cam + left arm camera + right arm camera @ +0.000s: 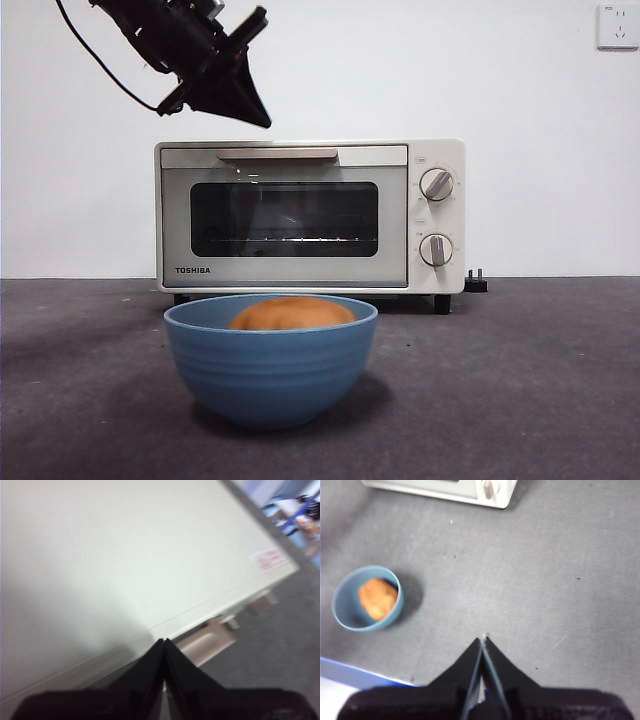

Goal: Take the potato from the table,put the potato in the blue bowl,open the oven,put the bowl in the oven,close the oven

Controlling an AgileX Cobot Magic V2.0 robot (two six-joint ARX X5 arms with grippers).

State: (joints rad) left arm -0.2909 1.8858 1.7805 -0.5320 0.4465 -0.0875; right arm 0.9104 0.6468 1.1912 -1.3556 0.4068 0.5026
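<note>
Sitting inside the blue bowl, the potato showed in the front view only as an orange-brown hump above the rim, while the right wrist view looked down into the bowl and showed the whole lump resting on its floor, nearer one wall than the middle. The bowl stood on the table in front of the oven, apart from it, and roughly in line with the oven's door. That door was shut, its beige handle lying flat along the top edge and the dark window showing a rack inside. The left gripper hung above the oven's top near its left end, dark and tilted, with a black cable trailing behind it; the left wrist view confirmed this — its two jaws met at the tips, closed on nothing, over the oven's cream top panel with the handle just past the edge. The right gripper was out of the front view altogether; its own camera showed its jaws pressed together and empty, held high over bare table, well apart from the bowl, with one corner of the oven and a knob at the far edge.
</note>
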